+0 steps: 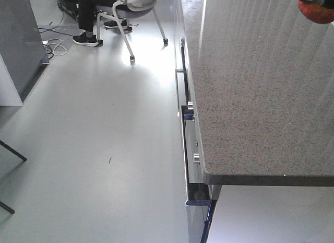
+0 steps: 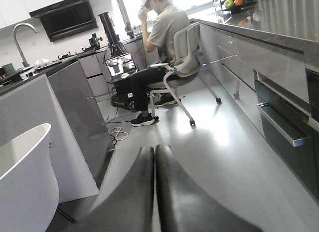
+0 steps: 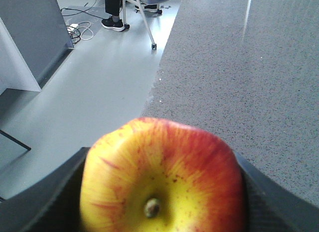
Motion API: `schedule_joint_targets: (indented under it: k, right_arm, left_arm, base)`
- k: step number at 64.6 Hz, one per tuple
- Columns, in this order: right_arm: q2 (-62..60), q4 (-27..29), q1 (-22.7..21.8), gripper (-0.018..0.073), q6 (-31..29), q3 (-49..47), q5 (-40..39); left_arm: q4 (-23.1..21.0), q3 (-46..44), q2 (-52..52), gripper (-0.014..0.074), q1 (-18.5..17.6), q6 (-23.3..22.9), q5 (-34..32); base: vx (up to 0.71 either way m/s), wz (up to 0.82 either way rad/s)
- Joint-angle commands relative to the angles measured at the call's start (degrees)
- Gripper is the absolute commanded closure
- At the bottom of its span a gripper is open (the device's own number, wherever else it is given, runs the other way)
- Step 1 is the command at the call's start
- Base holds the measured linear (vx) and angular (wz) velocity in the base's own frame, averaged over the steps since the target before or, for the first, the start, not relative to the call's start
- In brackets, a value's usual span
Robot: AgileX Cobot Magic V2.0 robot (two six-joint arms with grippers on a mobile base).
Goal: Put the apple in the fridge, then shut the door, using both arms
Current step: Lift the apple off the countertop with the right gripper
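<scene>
- Apple (image 3: 162, 179) fills the bottom of my right wrist view, stem dimple towards the lens, yellow around the middle and streaked red towards the edges.
- My right gripper (image 3: 162, 157) is clamped on it, with a dark finger (image 3: 45, 207) pressed against each side of the fruit.
- From the front camera I see the apple only as a red curve in the top right corner, over the speckled grey countertop (image 1: 261, 96). I cannot tell whether it clears the surface.
- My left gripper (image 2: 154, 152) has its two fingers pressed together with only a thin seam between them and nothing held. It points out over the pale grey floor (image 2: 219, 142).
- Drawer fronts (image 2: 279, 127) with metal handles run beneath the countertop's edge, on the right of the aisle.
- Across the aisle stands a tall grey panel (image 1: 21, 39) with a white side.
- Well down the aisle a person (image 2: 159, 37) in a light shirt and dark trousers sits on a wheeled office chair (image 2: 187, 52).
- Loose cables (image 1: 55, 47) lie on the floor near the panel's foot.
</scene>
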Motion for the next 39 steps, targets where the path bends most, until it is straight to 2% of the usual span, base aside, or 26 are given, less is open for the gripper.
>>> schedule_joint_targets:
  k: [1, 39]
  right_arm:
    - [-1.54, 0.90, -0.30, 0.0524, -0.61, -1.61, -4.11]
    - [-1.54, 0.90, -0.30, 0.0524, -0.40, -1.61, -4.17]
  left_arm:
    - [-0.25, -0.92, -0.29, 0.0603, -0.20, -0.23, -4.16]
    - [-0.25, -0.92, -0.29, 0.0603, -0.20, -0.23, -4.16]
  base:
    - [0.00, 0.00]
    - [0.00, 0.00]
